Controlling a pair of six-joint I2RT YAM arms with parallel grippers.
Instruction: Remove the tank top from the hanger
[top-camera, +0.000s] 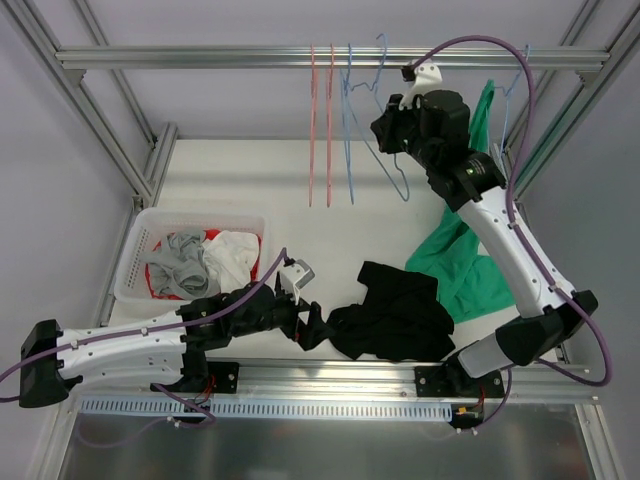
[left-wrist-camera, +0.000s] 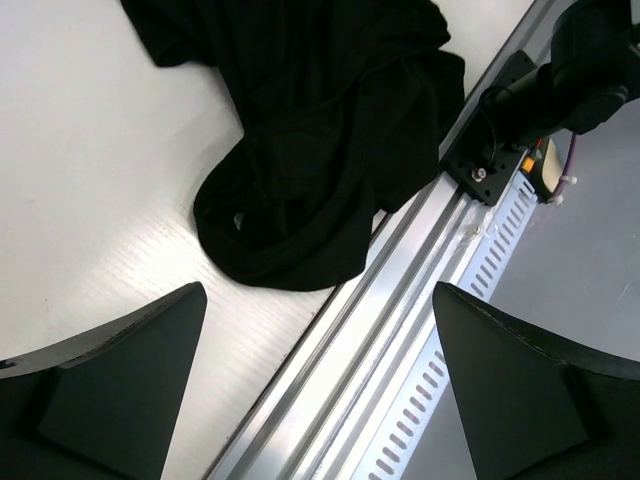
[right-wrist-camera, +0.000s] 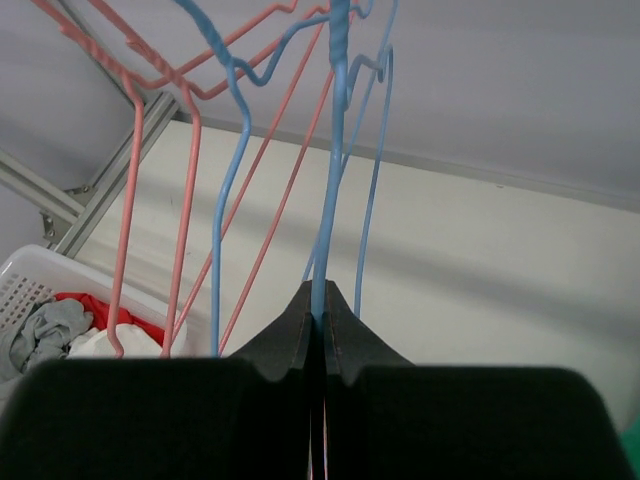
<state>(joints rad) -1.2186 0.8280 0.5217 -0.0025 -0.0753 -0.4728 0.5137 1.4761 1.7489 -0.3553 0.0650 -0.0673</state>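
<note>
A black garment (top-camera: 395, 315), seemingly the tank top, lies crumpled on the table near the front edge, off any hanger; it fills the top of the left wrist view (left-wrist-camera: 320, 150). My left gripper (top-camera: 312, 326) is open and empty just left of it, its fingers (left-wrist-camera: 120, 390) spread above the front rail. My right gripper (top-camera: 388, 130) is raised to the back rail and shut on the wire of a bare blue hanger (top-camera: 400, 185), pinched between the jaws in the right wrist view (right-wrist-camera: 325, 200).
A green garment (top-camera: 455, 265) hangs from a hanger at the back right and drapes onto the table. Pink hangers (top-camera: 320, 120) and another blue one (top-camera: 350, 120) hang on the rail. A white basket (top-camera: 140, 235) of clothes stands at left.
</note>
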